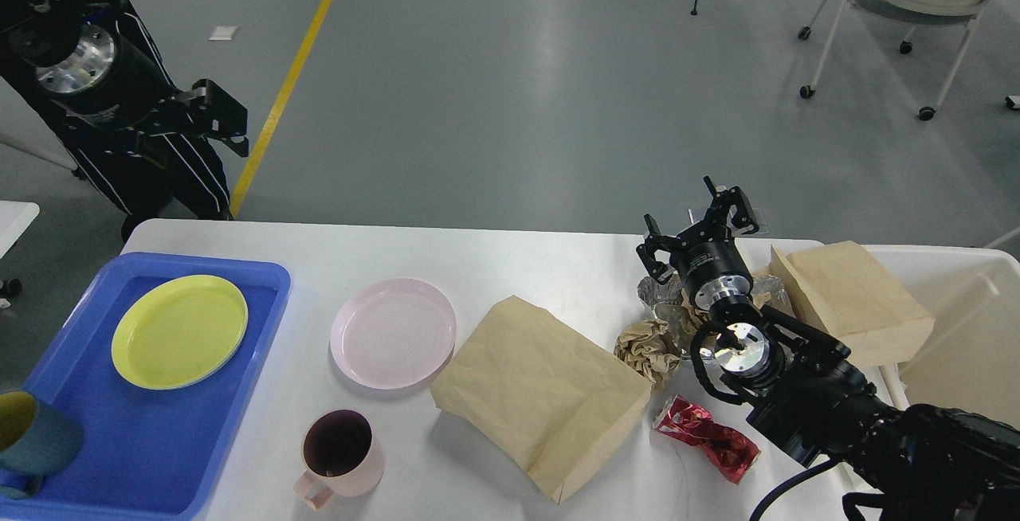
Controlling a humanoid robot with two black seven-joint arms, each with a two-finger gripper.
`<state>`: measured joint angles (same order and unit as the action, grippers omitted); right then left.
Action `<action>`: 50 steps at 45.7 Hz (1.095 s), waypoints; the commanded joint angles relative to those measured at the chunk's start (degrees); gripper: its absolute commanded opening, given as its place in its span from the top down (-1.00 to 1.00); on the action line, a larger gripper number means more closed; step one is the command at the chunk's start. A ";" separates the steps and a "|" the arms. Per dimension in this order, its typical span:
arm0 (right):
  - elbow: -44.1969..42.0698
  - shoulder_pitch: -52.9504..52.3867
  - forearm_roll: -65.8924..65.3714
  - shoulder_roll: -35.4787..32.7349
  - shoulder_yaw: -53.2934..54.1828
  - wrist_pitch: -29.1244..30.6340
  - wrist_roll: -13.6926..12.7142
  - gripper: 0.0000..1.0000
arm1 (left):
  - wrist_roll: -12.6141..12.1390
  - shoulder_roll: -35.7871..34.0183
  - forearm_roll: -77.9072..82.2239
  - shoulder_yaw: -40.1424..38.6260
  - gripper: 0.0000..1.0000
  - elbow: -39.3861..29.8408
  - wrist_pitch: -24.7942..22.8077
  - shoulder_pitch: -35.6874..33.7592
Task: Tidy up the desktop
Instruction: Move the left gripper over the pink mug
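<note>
Dish-clearing step: the right gripper (700,222), jaws wide and empty, hangs above clear wrap (660,295) right of centre; next it should stay still while the left gripper goes to the pink mug. Left gripper (219,115) is on the move upper left, apparently open.

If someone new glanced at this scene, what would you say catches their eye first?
Probably the bright blue tray at the left end of the white desktop, with a yellow plate lying in it. Next, the big crumpled brown paper bag lying flat in the middle, beside a pink plate. Then the right hand, open above litter near the far edge, and a shiny red wrapper close by.
</note>
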<state>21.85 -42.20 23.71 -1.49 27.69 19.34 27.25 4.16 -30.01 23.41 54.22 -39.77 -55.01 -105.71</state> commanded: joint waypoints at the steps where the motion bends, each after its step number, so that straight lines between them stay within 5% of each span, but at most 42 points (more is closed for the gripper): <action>1: 0.04 0.01 0.02 -0.01 0.00 0.00 0.00 -1.00 | -0.20 3.29 -2.66 0.01 -0.90 -1.53 0.01 1.21; 33: 0.04 0.01 -0.07 -0.01 0.00 0.00 0.00 -1.00 | -20.68 10.41 -3.81 -8.25 -0.91 -21.74 0.08 11.40; 50: 0.04 0.01 0.02 -0.01 0.00 0.00 -0.09 -1.00 | -21.91 10.50 -1.53 -8.43 -0.90 -26.85 2.18 14.65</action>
<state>21.88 -42.19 23.73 -1.49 27.69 19.34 27.23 -17.71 -19.58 20.52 45.63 -66.27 -54.32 -92.41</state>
